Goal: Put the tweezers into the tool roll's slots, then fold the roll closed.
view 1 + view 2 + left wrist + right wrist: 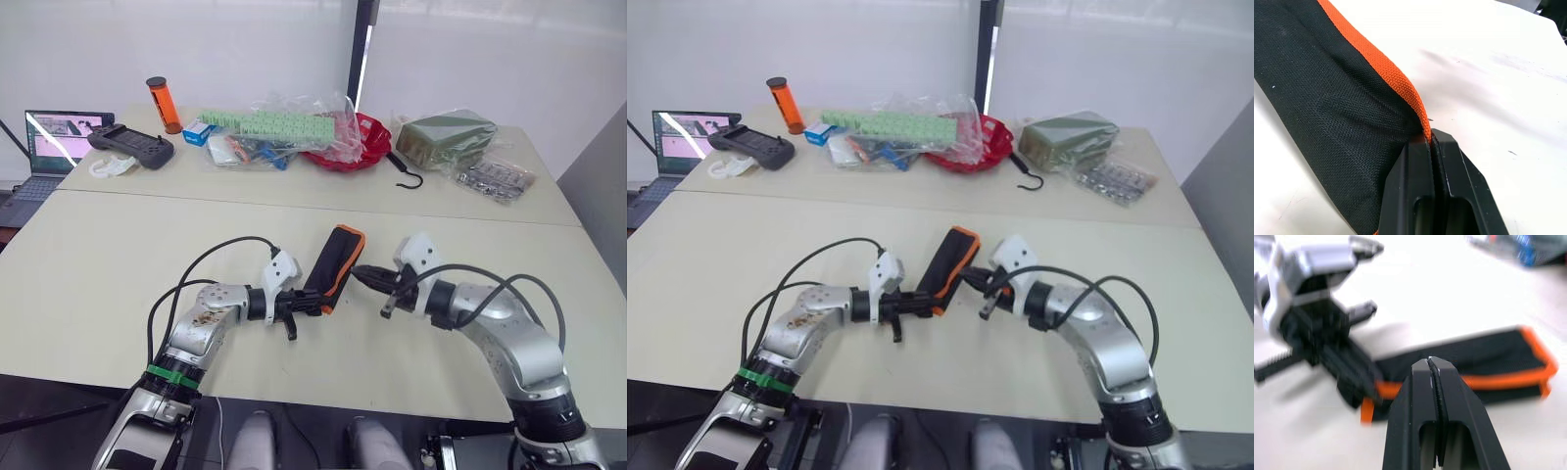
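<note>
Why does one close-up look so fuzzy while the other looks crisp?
Right wrist view: the tool roll and the left pincer are smeared, like motion blur, though the right pincer stays crisp. Left wrist view: the fabric weave is sharp, with soft shadows on the table. Head views: even light, mild glare on the laptop.

The tool roll (1337, 112) is coarse black woven mesh cloth, matt, edged in ribbed orange webbing. The left gripper (1432, 142) pinching its trim looks like smooth matt black plastic, and so does the right gripper (1429, 363). The table (118, 284) is a smooth, pale, faintly satin surface. At its far edge, clear crinkled plastic bags (304, 122) shine glossy.
</note>
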